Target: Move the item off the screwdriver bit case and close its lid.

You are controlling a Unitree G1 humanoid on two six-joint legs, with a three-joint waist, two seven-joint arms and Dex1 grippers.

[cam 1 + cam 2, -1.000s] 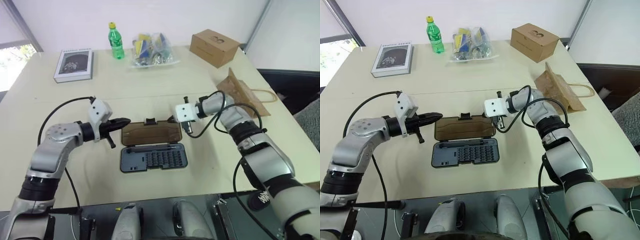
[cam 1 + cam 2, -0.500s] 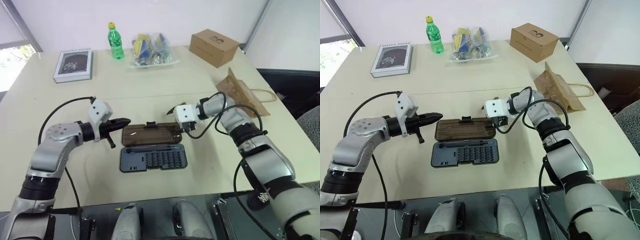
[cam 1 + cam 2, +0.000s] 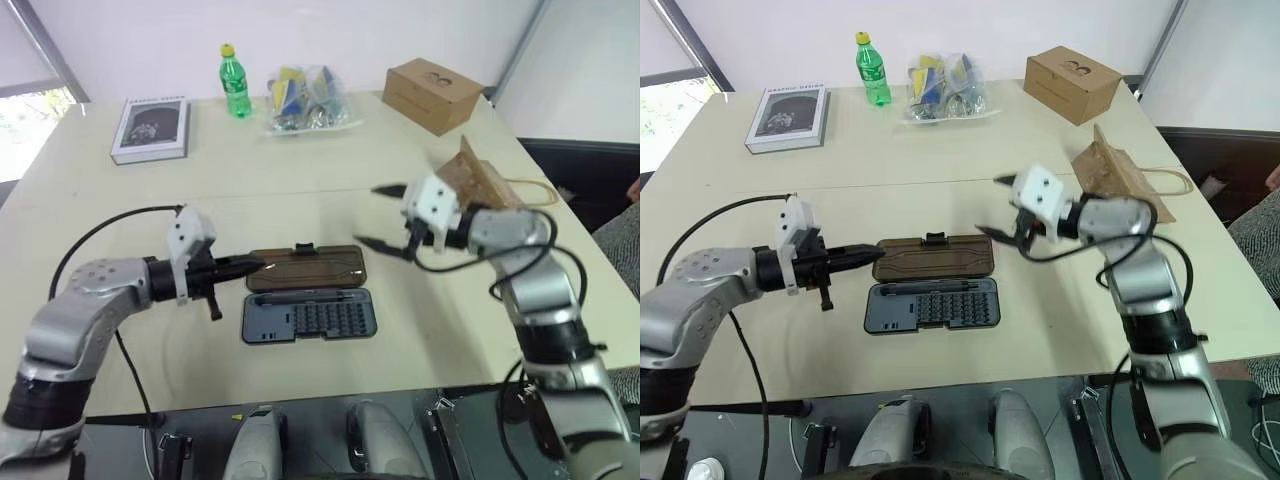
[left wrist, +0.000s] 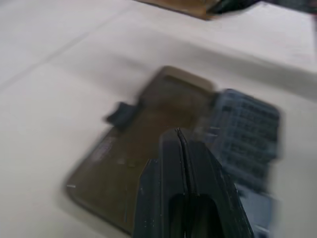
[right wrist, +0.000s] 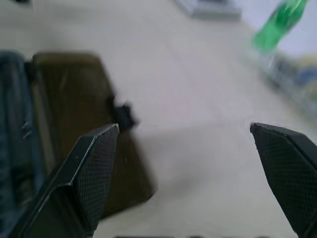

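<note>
Lying flat behind the bit case (image 3: 308, 317), the lid (image 3: 305, 269) runs crosswise, nearest the pinched-shut left gripper (image 3: 252, 264); the right gripper (image 3: 385, 215) gapes empty.

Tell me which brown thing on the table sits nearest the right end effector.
The brown case lid, lying flat just left of the right end effector. The cardboard box stands farther back at the far edge; the paper bag lies to its right.

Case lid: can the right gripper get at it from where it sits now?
Probably yes. The right gripper is open, just off the lid's right end with bare table between. The left gripper, shut, sits at the lid's other end, and the paper bag lies behind.
</note>
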